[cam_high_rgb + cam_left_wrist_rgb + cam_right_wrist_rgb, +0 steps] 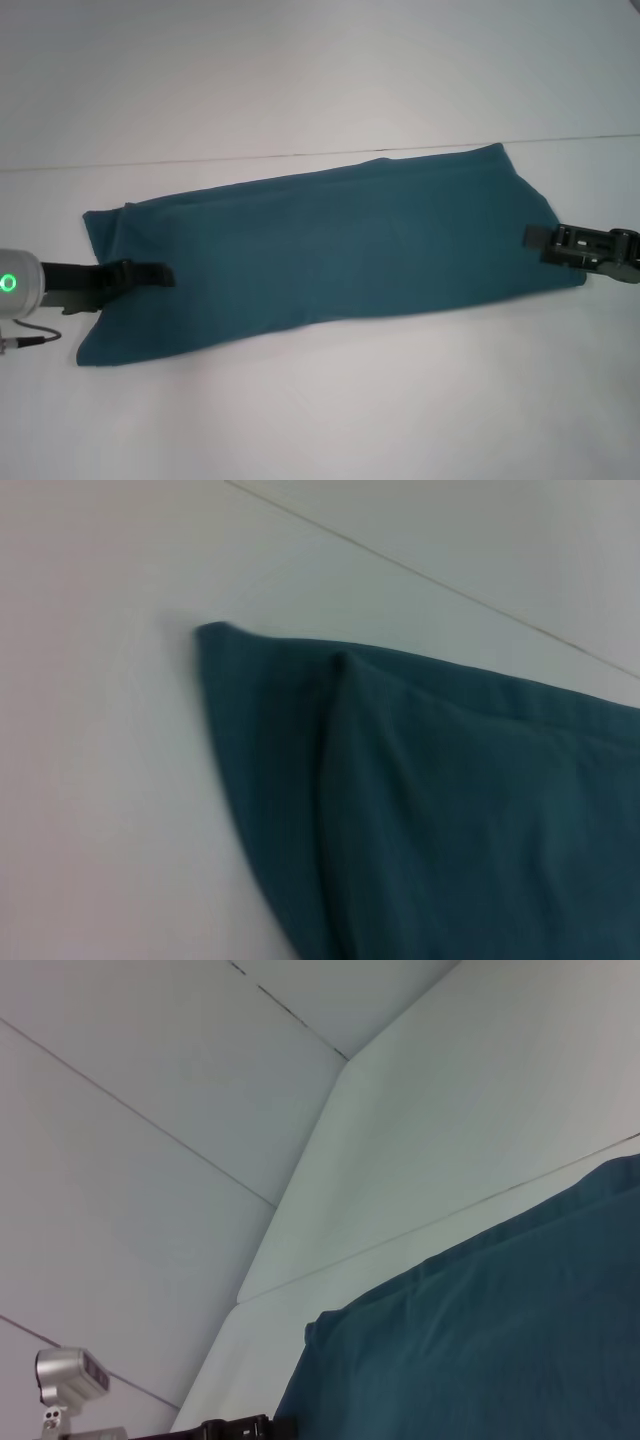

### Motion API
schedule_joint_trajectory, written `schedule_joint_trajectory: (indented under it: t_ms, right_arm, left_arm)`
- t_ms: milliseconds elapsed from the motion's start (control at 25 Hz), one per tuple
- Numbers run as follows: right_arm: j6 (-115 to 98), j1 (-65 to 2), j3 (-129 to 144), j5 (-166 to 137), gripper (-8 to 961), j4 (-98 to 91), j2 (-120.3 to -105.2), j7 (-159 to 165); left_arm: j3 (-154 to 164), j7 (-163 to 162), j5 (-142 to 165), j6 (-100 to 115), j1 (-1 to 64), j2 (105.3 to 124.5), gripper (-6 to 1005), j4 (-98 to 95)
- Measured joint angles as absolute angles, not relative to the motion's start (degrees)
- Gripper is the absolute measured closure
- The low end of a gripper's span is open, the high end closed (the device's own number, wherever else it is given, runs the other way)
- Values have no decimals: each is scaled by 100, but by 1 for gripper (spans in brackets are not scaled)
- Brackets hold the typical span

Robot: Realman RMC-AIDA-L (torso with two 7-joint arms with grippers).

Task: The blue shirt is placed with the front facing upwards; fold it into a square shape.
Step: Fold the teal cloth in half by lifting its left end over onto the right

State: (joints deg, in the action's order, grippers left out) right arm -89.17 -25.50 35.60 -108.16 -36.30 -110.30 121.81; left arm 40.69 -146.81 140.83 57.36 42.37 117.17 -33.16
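The blue shirt point(330, 255) lies flat on the white table as a long folded strip running from left to right, plain teal side up. My left gripper point(165, 275) rests low over the shirt's left end, pointing inward. My right gripper point(530, 237) sits at the right end, its tip over the cloth's edge. In the left wrist view a folded corner of the shirt point(450, 810) shows with a layered edge. The right wrist view looks along the shirt point(480, 1340) toward the far left gripper point(240, 1428).
The white table point(300, 420) stretches bare in front of the shirt. A thin seam line point(300, 155) runs across the surface just behind the cloth. A grey cable point(30, 340) hangs by the left wrist.
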Motion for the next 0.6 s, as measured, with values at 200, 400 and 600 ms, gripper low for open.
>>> schedule_joint_trajectory:
  t_ms: [200,400,600]
  right_arm:
    - [-8912,-2542,3559,-10810,28,-3630,-11030,12181]
    - [-8903,-2505,3480,-10817,28,-3630,-11030,12181]
    - [-8917,-2470,3373,-10842,29,-3630,-11030,12176]
  left_arm:
    - [4063,-14893,14100,5843,4437,11709,249,-3315]
    - [4196,-15113,14160,5842,4573,11638,263,-3296]
    - [4332,-15273,14263,5793,4612,11610,319,-3276]
